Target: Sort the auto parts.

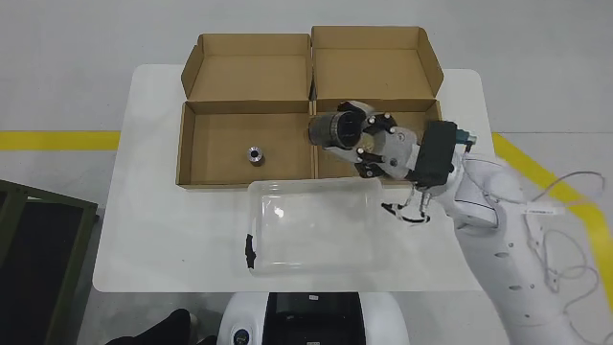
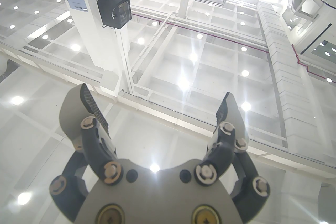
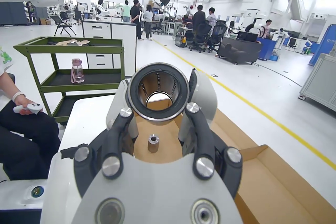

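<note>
My right gripper (image 3: 160, 101) is shut on a large metal bearing sleeve (image 3: 158, 93), a hollow cylinder with a dark rim, seen in the top view as the sleeve (image 1: 333, 129) held sideways over the divide between the two cardboard boxes. The right gripper (image 1: 356, 134) hangs above the right box (image 1: 421, 115). A small metal bushing (image 1: 255, 154) stands on the floor of the left box (image 1: 201, 168), and the bushing (image 3: 153, 142) lies beyond the held sleeve. My left gripper (image 2: 157, 114) points up at the ceiling, open, nothing between its fingers.
A clear plastic bin (image 1: 316, 225) sits on the white table (image 1: 144, 201) in front of the boxes. Both boxes have lids folded back at the far side. A green cart (image 3: 65, 72) stands off the table's left end, beside a seated person holding a controller (image 3: 29, 107).
</note>
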Motion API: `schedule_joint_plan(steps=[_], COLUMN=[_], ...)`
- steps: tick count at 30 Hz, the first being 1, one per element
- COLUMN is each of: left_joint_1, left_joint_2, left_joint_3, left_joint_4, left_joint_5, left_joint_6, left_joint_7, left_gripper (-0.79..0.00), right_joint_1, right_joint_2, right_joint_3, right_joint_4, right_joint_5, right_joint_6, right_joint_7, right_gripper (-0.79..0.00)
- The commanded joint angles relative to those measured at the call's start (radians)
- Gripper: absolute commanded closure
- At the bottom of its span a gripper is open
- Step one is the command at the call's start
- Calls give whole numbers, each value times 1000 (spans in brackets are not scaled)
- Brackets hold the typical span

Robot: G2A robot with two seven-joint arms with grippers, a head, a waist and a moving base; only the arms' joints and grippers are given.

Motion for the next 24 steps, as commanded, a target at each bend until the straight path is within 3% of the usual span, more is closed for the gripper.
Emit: schedule_joint_plan(steps=[1,16,24], left_joint_1=[0,0,0], left_joint_2=[0,0,0], left_joint_3=[0,0,0], left_joint_4=[0,0,0], left_joint_5=[0,0,0], left_joint_6=[0,0,0], left_joint_7=[0,0,0], left_gripper=[-785,-785,-785], right_joint_1=[-2,-16,18], right_joint_2=[1,2,-2], right_joint_3=[10,50,-50], right_joint_4=[-3,-17,23], right_joint_5=[6,-11,-99], right_joint_6=[4,56,19], right_joint_7=[-13,-112,-38], right_gripper=[0,0,0])
